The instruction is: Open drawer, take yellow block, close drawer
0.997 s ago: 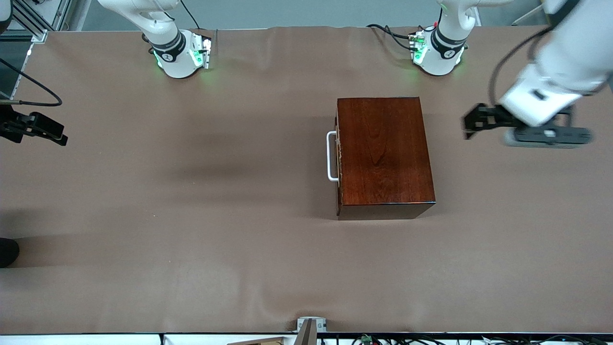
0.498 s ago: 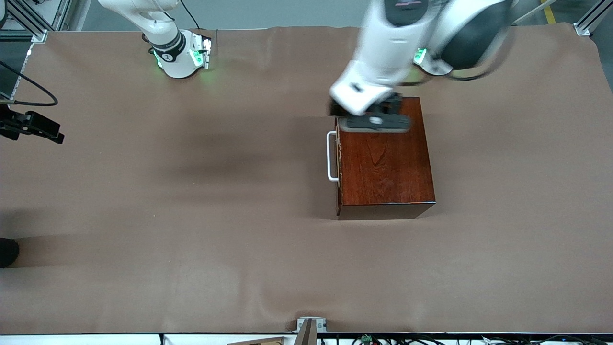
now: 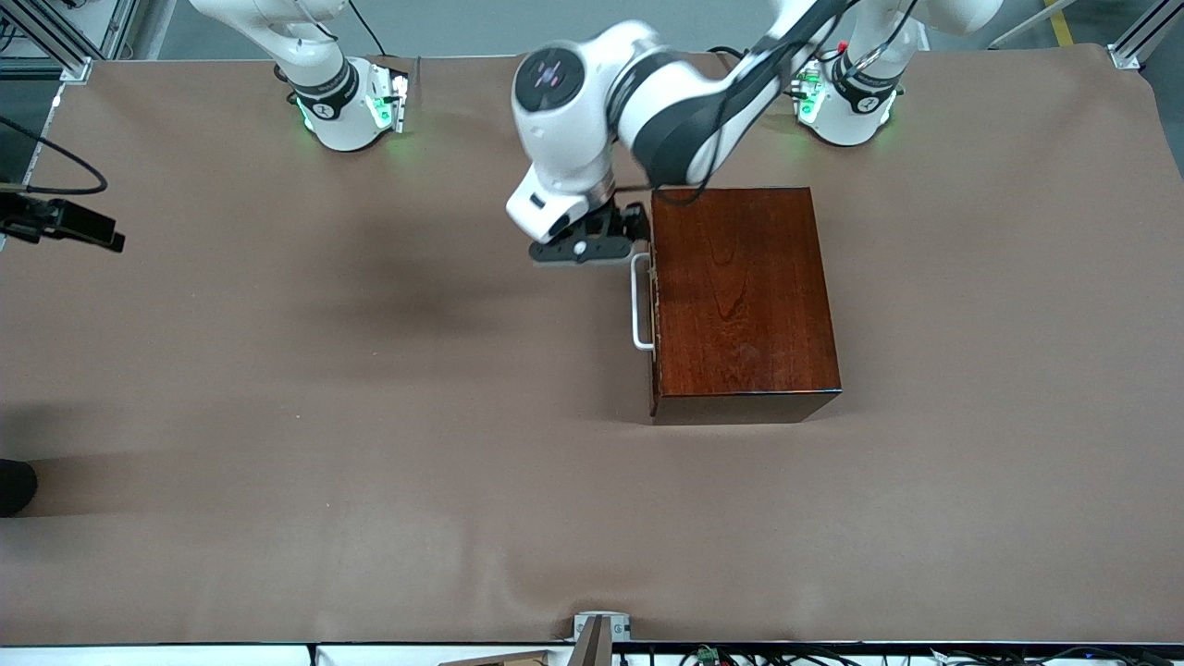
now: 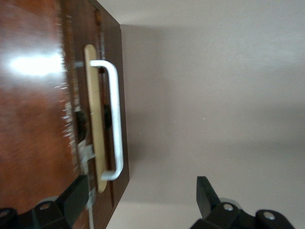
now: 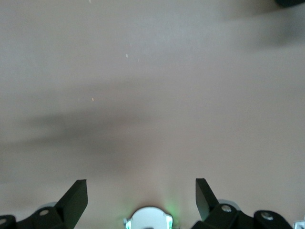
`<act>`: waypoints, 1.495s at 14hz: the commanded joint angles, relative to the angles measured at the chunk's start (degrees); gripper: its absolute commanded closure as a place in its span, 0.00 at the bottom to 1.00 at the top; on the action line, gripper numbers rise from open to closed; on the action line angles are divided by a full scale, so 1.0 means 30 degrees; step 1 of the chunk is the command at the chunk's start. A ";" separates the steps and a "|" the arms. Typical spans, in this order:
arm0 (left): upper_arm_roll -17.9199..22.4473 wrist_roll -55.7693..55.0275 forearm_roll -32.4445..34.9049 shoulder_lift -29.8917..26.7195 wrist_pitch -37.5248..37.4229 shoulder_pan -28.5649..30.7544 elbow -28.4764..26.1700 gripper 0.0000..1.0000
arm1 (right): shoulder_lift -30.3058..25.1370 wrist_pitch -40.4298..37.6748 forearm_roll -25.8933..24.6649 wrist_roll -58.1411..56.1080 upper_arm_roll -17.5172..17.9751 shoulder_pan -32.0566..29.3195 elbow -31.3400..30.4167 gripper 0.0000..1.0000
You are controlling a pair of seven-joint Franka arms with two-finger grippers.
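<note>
The dark reddish-brown wooden box (image 3: pixel 745 296) stands mid-table with its drawer (image 4: pixel 93 119) shut; only a strip of light-wood front shows by the white bar handle (image 3: pixel 638 301). The yellow block is hidden. My left gripper (image 3: pixel 606 231) hangs open over the handle's end that lies farther from the front camera. In the left wrist view the left gripper (image 4: pixel 141 188) has one finger (image 4: pixel 76 195) over the box's front edge and the other over bare table, with the handle (image 4: pixel 114 119) ahead and nothing held. My right gripper (image 5: pixel 141 188) is open and empty.
A brown cloth (image 3: pixel 370 416) covers the table. The right gripper (image 3: pixel 92 231) waits at the table's edge on the right arm's end. The right arm's base (image 3: pixel 347 106) and the left arm's base (image 3: pixel 846 102) stand along the side farthest from the front camera.
The left arm has swept from its own end of the table, over the box top, to the handle end of the box. The right gripper has barely shifted.
</note>
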 commanded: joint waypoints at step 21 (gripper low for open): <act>0.3820 -0.1274 0.0447 0.3573 0.1313 -0.2501 0.0761 0.00 | 0.4065 0.5897 0.0102 -0.0018 0.0169 -0.3662 -0.0053 0.00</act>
